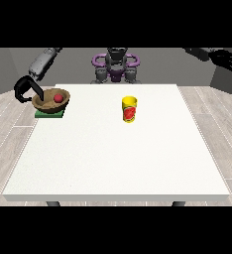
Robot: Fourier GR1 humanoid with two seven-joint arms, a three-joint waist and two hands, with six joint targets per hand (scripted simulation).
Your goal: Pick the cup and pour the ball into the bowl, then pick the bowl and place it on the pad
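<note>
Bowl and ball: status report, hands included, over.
Bowl sits on green pad, red ball inside. Hand at view's left curled at bowl's rim. Hand at view's right open, raised off-table. Yellow cup upright mid-table, nothing in the way.

Bright, even overhead light; no visible shadow beside cup point(129, 109); far details perhaps slightly soft.

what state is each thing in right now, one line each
bowl: upright, sitting on the green pad, ball inside
ball: red, resting in the bowl
pad: flat on the table's corner, under the bowl
cup: yellow, upright, standing alone mid-table
hand at the view's left: at the bowl's rim
hand at the view's right: raised off the table, fingers spread, holding nothing
</note>
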